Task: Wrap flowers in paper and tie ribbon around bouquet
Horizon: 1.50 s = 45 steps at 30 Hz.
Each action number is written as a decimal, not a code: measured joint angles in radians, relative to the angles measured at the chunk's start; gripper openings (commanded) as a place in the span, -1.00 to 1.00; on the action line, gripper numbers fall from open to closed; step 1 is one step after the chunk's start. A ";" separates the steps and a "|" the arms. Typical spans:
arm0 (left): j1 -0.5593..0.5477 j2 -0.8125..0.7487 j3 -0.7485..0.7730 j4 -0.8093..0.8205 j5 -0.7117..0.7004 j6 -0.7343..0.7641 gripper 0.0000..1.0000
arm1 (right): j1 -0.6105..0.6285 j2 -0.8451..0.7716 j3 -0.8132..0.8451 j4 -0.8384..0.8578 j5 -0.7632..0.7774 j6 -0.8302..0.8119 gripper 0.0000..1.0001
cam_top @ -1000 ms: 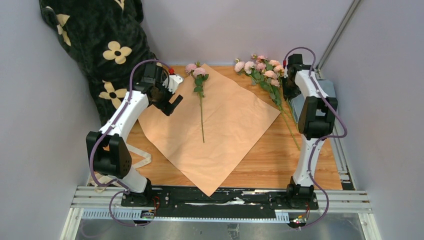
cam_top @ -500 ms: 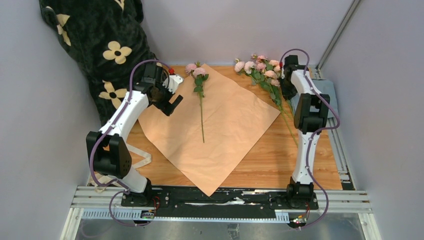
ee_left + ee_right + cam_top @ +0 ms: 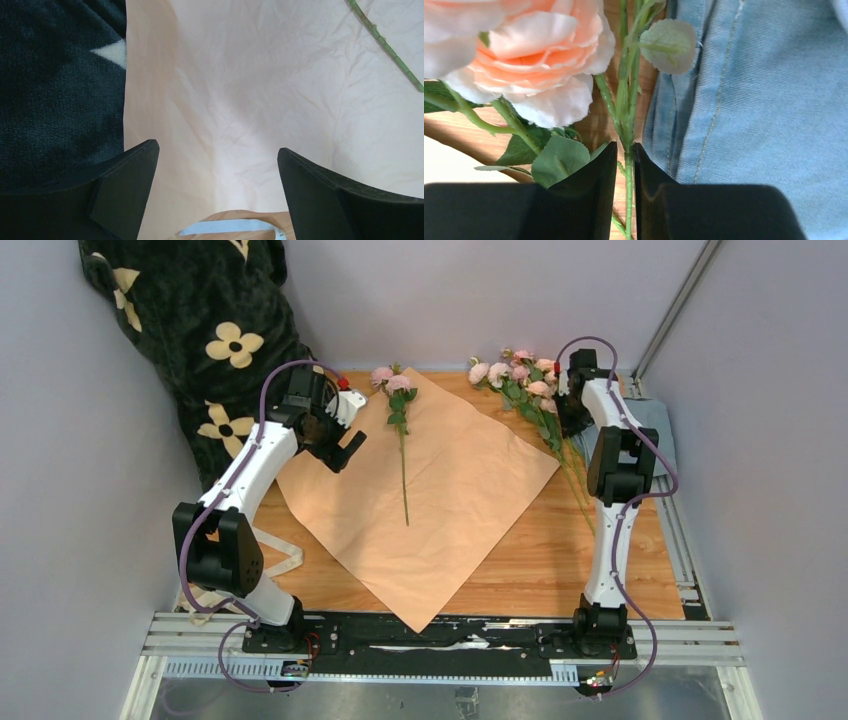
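Paper (image 3: 420, 500) lies flat on the table (image 3: 547, 613), peach face up, set as a diamond. One stem (image 3: 403, 455) lies along its middle, blooms at its far corner.

Flowers (image 3: 522, 378): the rest of the bunch sits just off the paper's far-right edge, with the stems trailing along that edge.

Right fingers (image 3: 589, 200): narrow, about to close on thin green stems of that bunch just below a pale pink bloom. More than one stem seems to run through the gap; I cannot count them. Blue cloth (image 3: 764, 100) lies beside the stems, on the side away from the paper.

Left fingers (image 3: 125, 195): wide, nothing in them, hanging over the paper's left corner where it meets the black blanket (image 3: 200, 330).

Ribbon (image 3: 296, 556): off the paper's near-left edge, beside the left arm, untouched.

Step in hand, as I read it: fetching the next flower across to the paper. Early in the task.

Risks from here:
- The grip will be on slim, slick stems, so a lift could let them slide or swing.
- Leaves look tangled, so neighbours may drag along and scatter.
- The fingers are close to the cloth, so a fold could snag.
- Trailing stem ends sweeping over the paper could rumple it or knock the laid stem askew.
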<state>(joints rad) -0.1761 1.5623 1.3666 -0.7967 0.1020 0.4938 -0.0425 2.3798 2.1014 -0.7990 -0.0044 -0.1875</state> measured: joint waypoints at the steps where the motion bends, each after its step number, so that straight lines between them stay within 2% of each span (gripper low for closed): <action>1: 0.000 0.000 0.000 0.000 0.000 0.000 0.99 | 0.000 0.000 0.002 0.002 -0.010 -0.002 -0.59; 5: 0.000 0.000 0.000 0.000 0.003 0.000 1.00 | 0.000 0.023 0.021 0.006 -0.044 -0.004 -0.68; 8: 0.000 0.000 0.000 0.000 0.003 0.000 1.00 | 0.000 0.034 0.034 0.005 -0.058 -0.004 -0.96; 9: 0.000 0.000 0.000 0.000 0.003 0.000 1.00 | 0.000 0.036 0.038 0.005 -0.060 -0.002 -1.00; 15: 0.000 0.000 0.000 0.000 0.005 0.000 1.00 | 0.000 0.029 0.039 0.003 -0.049 0.002 -1.00; 19: 0.000 0.000 0.000 -0.001 0.009 -0.001 1.00 | 0.000 -0.037 0.027 -0.007 -0.025 0.002 -1.00; 23: 0.000 0.000 0.000 -0.003 0.011 0.000 1.00 | 0.000 -0.244 -0.060 0.029 -0.021 0.013 -1.00; 29: 0.000 0.000 0.000 -0.006 0.020 0.000 1.00 | 0.000 -0.681 -0.235 0.206 -0.045 0.074 -1.00; 35: 0.000 -0.005 0.000 -0.007 0.026 0.000 1.00 | 0.023 -0.889 -0.377 0.371 -0.204 0.215 -1.00; 40: 0.000 -0.035 0.000 -0.010 0.024 0.005 1.00 | 0.149 -0.938 -0.575 0.544 -0.322 0.421 -1.00; 43: 0.000 -0.047 0.000 -0.011 0.020 0.005 1.00 | 0.334 -0.905 -0.661 0.662 -0.332 0.567 -1.00; 45: 0.001 -0.047 0.000 -0.012 0.020 0.005 1.00 | 0.446 -0.827 -0.661 0.728 -0.340 0.646 -1.00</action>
<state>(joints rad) -0.1749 1.5154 1.3666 -0.8089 0.1219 0.4984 0.4034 1.5532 1.4399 -0.0711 -0.3443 0.4583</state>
